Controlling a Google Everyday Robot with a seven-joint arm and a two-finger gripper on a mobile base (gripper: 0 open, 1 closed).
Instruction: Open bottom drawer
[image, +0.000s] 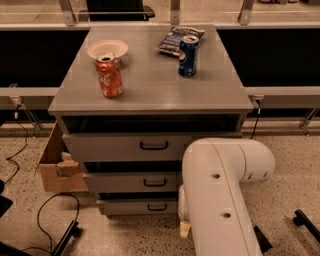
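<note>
Far left, down on the floor: cardboard box (54, 167), tucked against the side of the grey desk (150, 92). Up on top, white bowl (107, 48) at the back, red can (109, 76) upright just in front of it. Down low, bottom drawer (132, 206), lowest of three grey fronts, small black handle (157, 206) at its middle. Back on top: chip bag (177, 39) lying flat, blue can (188, 56) upright at its near edge. Right of the handle, gripper (184, 226), low by the drawer's right end, mostly hidden behind the arm; apart or together, cannot tell. Bulky white arm (220, 200) filling the lower right.
</note>
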